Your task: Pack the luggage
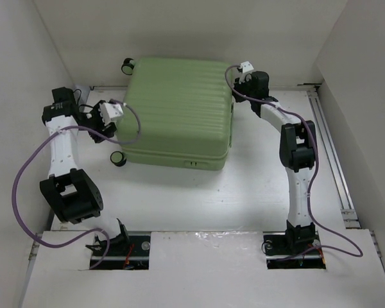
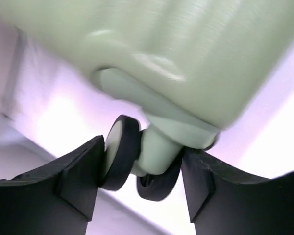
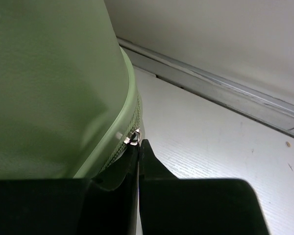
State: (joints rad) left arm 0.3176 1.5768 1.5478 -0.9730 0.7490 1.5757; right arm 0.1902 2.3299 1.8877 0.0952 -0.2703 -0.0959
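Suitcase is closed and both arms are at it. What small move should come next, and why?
Probably the right end effector should draw the zipper pull along the seam: its tips look shut on it, the luggage is closed, and the left end effector brackets a wheel, perhaps steadying it.

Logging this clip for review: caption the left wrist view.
Left gripper straddles a black twin caster wheel at a corner of the pale green suitcase.

Left end effector (image 2: 143,148) parted, right (image 3: 139,147) closed
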